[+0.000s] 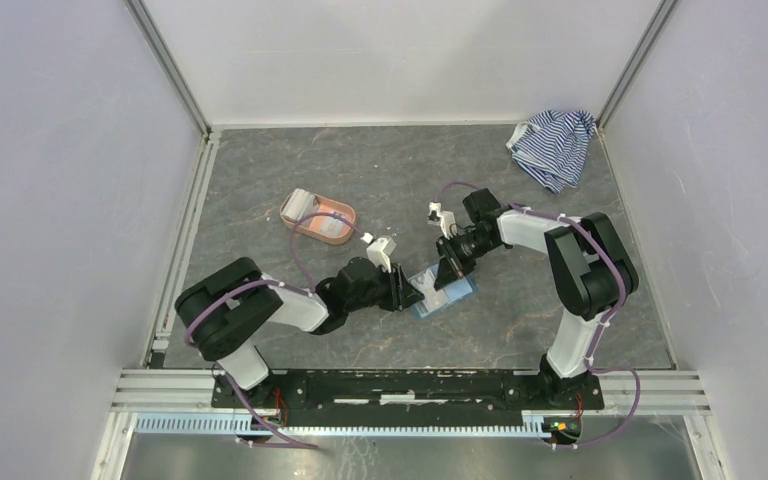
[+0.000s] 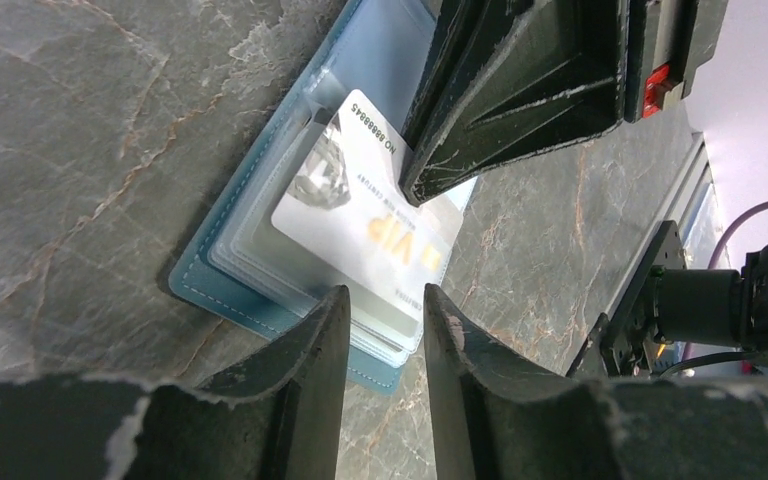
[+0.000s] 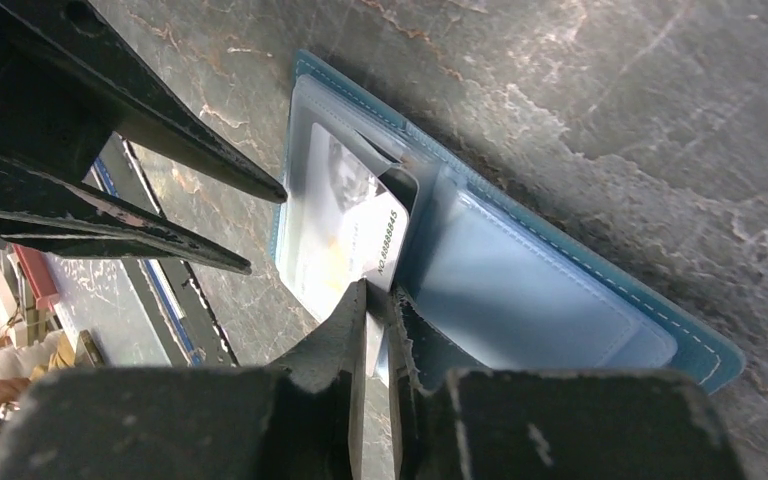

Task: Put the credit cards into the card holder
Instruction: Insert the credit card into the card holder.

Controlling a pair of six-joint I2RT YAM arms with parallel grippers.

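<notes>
The card holder [image 1: 457, 291] lay open and flat on the tabletop [image 1: 390, 165], just below the middle of the top view, its teal cover down and its lighter blue inside facing up. One half carried a stack of clear sleeves; the other was a plain pale blue pocket. A white credit card [image 2: 350, 220] printed with "VIP" and a number sat partly inside the top clear sleeve, slanted, with its lower right part out of the sleeve.

In the right wrist view, the right hand [image 3: 380, 292] reached in from the bottom of the frame. Its fingers were nearly together, with a corner of the credit card in the narrow slit between them. Whether they were actually pinching the card could not be told.

The left hand [image 2: 385, 295] came up from the bottom of the left wrist view. Its fingers stood apart with nothing between them, their tips at the near edge of the sleeves.

In the top view the two hands met over the card holder, the left from the left and the right from the upper right.

Up and to the left of centre sat a pink tray [image 1: 351, 213] with a stack of white things at its upper left end and a pale card toward its lower right. A striped cloth [image 1: 555, 148] lay crumpled in the upper right corner of the tabletop.
</notes>
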